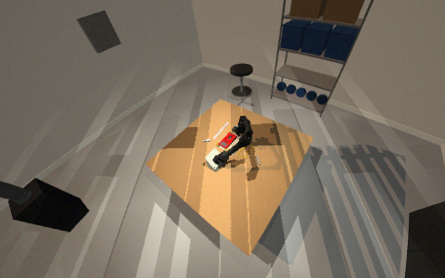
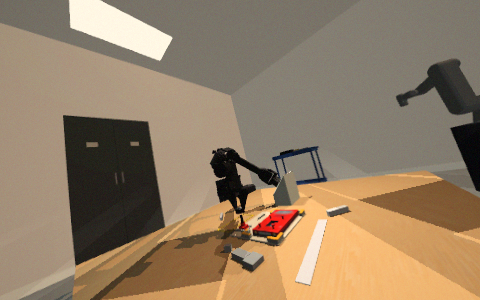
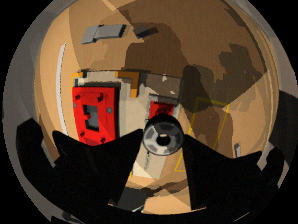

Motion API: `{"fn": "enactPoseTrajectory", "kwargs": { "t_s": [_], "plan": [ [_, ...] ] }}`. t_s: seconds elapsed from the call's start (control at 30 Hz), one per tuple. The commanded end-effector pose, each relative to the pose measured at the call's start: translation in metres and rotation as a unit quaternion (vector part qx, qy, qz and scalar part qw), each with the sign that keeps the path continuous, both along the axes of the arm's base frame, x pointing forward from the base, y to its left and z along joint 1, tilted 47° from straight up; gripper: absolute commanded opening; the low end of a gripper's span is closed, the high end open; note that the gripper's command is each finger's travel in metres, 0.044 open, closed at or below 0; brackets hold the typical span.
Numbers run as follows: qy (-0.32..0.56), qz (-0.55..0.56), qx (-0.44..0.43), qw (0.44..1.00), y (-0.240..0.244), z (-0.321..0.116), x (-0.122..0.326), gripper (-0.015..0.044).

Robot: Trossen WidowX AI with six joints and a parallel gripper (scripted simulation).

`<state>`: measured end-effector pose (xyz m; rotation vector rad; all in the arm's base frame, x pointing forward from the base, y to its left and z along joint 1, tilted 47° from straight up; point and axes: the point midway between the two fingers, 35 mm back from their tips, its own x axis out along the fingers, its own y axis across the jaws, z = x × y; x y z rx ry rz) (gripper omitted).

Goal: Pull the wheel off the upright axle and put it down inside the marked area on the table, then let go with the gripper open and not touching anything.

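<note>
While clamped in gripper [image 3: 161,163], wheel [image 3: 161,137] aloft.

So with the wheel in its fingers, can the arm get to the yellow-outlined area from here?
Probably yes. In the wrist view the wheel sits gripped between the fingers, and the yellow-outlined area lies just beside it on bare table, with nothing visible standing between them.

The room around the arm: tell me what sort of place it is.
Probably a workshop or storeroom: metal shelving stacked with blue bins, a black stool in the corner, and dark double doors on one wall.
</note>
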<state>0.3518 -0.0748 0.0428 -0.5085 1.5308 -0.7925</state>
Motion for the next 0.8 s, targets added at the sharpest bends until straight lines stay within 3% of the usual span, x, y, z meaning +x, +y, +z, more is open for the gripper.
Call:
{"fn": "enactPoseTrajectory", "kwargs": {
  "t_s": [0.0,0.77],
  "plan": [
    [-0.006,0.001,0.003,1.000,0.015,0.013,0.003,0.0000],
    [-0.003,0.002,0.002,1.000,-0.020,0.067,-0.039,0.0000]
  ]
}}
